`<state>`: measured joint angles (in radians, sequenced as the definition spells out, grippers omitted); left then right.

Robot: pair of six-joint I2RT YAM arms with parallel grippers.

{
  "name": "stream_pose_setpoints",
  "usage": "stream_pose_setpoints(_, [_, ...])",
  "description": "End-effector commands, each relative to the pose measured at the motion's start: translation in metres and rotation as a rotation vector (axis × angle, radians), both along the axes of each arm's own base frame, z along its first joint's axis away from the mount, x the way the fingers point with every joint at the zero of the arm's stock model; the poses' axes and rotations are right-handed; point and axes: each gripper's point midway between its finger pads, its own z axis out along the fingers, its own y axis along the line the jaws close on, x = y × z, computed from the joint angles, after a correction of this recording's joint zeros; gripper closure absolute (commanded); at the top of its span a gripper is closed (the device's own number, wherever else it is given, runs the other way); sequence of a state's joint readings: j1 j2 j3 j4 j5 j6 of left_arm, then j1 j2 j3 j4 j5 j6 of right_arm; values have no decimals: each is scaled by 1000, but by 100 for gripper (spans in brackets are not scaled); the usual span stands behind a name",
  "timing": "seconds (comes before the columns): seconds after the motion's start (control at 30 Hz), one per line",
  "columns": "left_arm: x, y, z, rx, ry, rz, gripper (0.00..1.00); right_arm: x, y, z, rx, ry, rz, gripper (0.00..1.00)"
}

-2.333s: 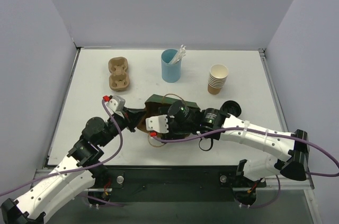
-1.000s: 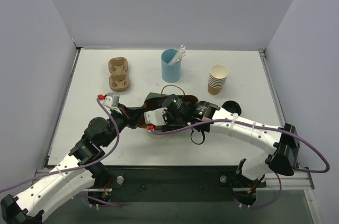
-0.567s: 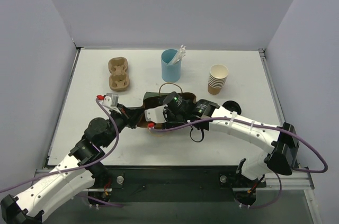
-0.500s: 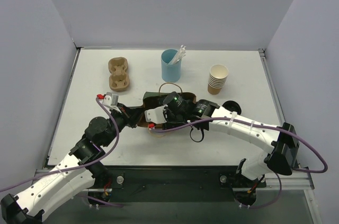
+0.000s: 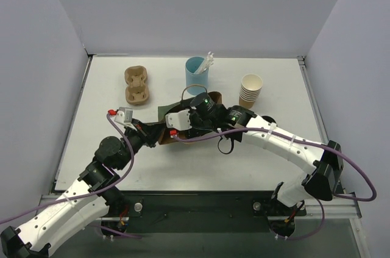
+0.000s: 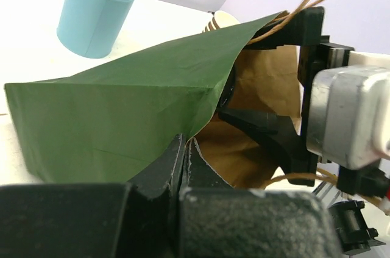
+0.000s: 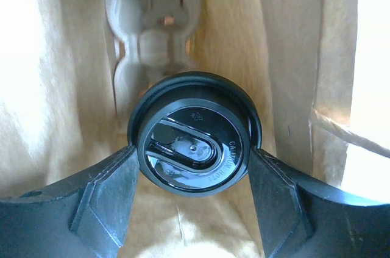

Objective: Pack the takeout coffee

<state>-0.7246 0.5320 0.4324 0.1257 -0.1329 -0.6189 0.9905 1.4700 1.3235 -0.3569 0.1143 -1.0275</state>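
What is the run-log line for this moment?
left gripper: shut on green bag edge | right gripper: shut on takeout coffee inside bag | cup carrier: deeper in bag | status: coffee not yet released

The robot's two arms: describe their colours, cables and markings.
The left arm and right arm have white shells with black joints. A purple cable loops along each. White wrist cameras carry red tips; the right arm shows a green light. The fingers are black.

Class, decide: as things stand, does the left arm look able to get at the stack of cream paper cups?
Probably not: the left pincer is shut on the green bag, and bag and right arm lie between it and the cups.
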Motion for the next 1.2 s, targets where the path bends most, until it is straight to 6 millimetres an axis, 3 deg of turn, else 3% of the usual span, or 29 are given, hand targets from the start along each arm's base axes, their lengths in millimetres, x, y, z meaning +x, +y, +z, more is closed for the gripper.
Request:
stream_pose_setpoints(0.0, [-1,1,16,-35,-52,-6,100,10,2,1,16,-12,7,82])
stream_pose_setpoints(0.23, [9,1,20,2,-7,12,100,-5,10,-12,-16,-12,78,82])
stream_pose_setpoints(0.27, [10,-1,12,28,17,6,100,-8,10,-13,-17,-10,88,82])
stream_pose_setpoints(0.5, [10,2,13,25,-20,10,100,-25,2,-42,-64,16,119,82])
stream_pose_setpoints(1.0, [6,-9,14,-38,-45,-50,100,8,11,-34,49,-34,84,83])
stream_pose_setpoints(1.17, [7,-7,14,-38,-32,-36,100,17,8,-41,39,-36,84,83])
